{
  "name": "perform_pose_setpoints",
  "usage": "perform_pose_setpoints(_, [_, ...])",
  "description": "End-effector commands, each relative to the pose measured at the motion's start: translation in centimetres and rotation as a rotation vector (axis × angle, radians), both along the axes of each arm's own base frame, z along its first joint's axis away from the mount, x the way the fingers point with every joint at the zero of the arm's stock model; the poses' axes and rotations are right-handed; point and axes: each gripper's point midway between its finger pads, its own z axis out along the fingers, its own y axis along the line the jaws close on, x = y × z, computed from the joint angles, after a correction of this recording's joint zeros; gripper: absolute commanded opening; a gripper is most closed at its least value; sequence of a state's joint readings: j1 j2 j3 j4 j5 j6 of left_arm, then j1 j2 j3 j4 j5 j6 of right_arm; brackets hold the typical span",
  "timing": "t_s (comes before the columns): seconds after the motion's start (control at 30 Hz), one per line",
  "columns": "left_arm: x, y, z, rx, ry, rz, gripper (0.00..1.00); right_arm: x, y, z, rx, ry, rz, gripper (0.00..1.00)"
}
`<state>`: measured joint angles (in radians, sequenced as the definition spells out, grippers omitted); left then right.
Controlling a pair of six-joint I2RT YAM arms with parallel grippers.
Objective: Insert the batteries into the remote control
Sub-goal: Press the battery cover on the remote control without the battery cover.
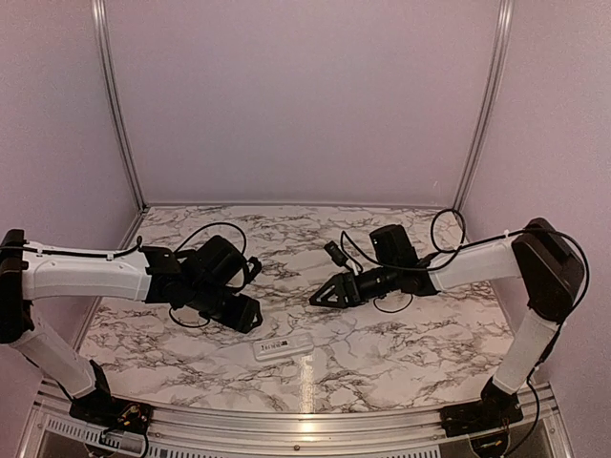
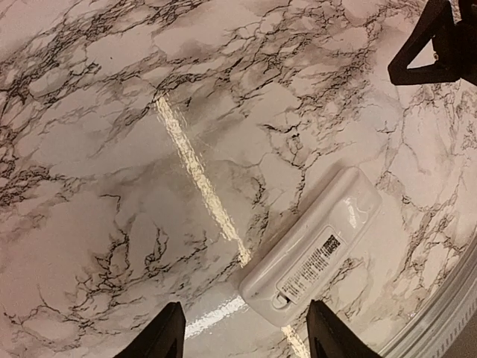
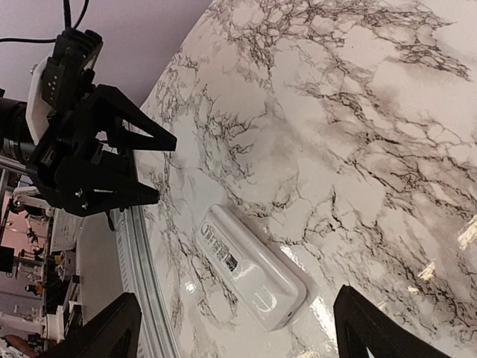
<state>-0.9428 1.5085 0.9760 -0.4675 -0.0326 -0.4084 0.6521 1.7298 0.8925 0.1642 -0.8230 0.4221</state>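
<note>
My left arm: it reached in from the left of the remote control, with its white link about level above the marble table.

My left gripper: it hung just beyond the remote's left end, and its jaws were parted with nothing between them. In my left wrist view, the latch end of the remote lay close in front of my two fingertips. Neither one touched it.

Remote control: it lay flat on the table, nearer to the front rail than either gripper, with its long side running left to right. Its back faced up, showing a printed label and a small latch notch at one end. Neither gripper held it.

My right gripper: it sat beyond the remote and above its right end. Its jaws stood wide and empty, and it pointed left towards my left gripper, with a gap between the two. In my right wrist view, the remote lay ahead of my fingers, clear of both.

My right arm: it came in from the right of the remote, and a black cable looped above its wrist.
</note>
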Motion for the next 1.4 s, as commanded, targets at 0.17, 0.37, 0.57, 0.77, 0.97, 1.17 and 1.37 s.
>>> perform_pose_setpoints(0.17, [-1.1,0.5,-2.5,-0.135,0.158,0.341,0.55,-0.8,1.8,-2.0,-0.101,-0.039,0.016,0.86])
perform_pose_setpoints(0.37, [-1.4,0.2,-3.6,-0.069,0.139,0.368,0.54,-1.3,2.0,-3.1,-0.144,-0.053,0.017,0.85])
perform_pose_setpoints(0.57, [-2.0,-0.5,-5.0,0.0,0.137,0.357,0.53,-1.5,2.4,-3.8,-0.178,-0.071,0.018,0.85])
perform_pose_setpoints(0.77, [-2.2,-0.7,-5.5,0.032,0.136,0.346,0.52,-1.8,2.6,-4.4,-0.201,-0.078,0.028,0.85])
perform_pose_setpoints(0.97, [-2.7,-0.6,-6.2,0.064,0.145,0.328,0.48,-1.8,2.7,-4.4,-0.198,-0.08,0.033,0.85])
perform_pose_setpoints(1.17, [-3.5,-0.6,-6.8,0.093,0.157,0.295,0.45,-1.9,2.8,-4.5,-0.198,-0.076,0.041,0.85])
perform_pose_setpoints(1.37, [-3.7,0.0,-7.0,0.114,0.159,0.299,0.4,-1.9,2.8,-4.4,-0.197,-0.078,0.042,0.85])
